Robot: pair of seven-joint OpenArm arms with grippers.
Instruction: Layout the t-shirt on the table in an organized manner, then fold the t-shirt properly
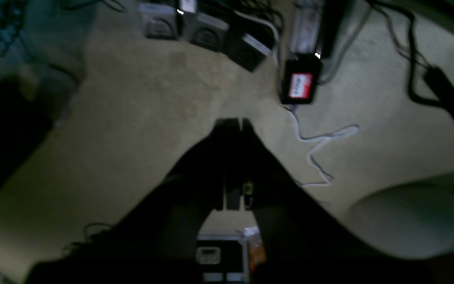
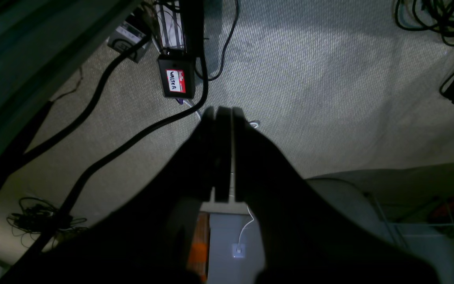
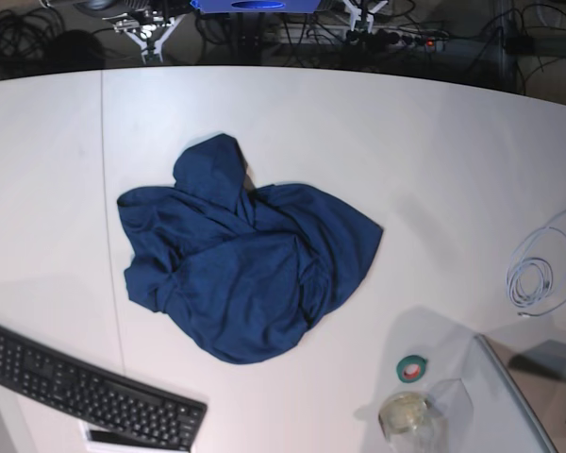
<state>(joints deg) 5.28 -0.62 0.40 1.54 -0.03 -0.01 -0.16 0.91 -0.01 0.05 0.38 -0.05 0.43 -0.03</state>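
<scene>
The dark navy t-shirt (image 3: 243, 253) lies crumpled in a heap on the white table (image 3: 434, 151), left of centre, with folds bunched over each other. Both grippers show in the base view. In the left wrist view my left gripper (image 1: 233, 123) is shut and empty, pointing down at carpeted floor. In the right wrist view my right gripper (image 2: 223, 111) is also shut and empty above the carpet. The t-shirt does not show in either wrist view.
A black keyboard (image 3: 85, 389) lies at the front left. A green tape roll (image 3: 413, 368), a clear cup (image 3: 406, 417) and a grey tray edge (image 3: 509, 396) are front right. A coiled white cable (image 3: 538, 274) lies at the right. Cables and a red-labelled black box (image 2: 175, 81) are on the floor.
</scene>
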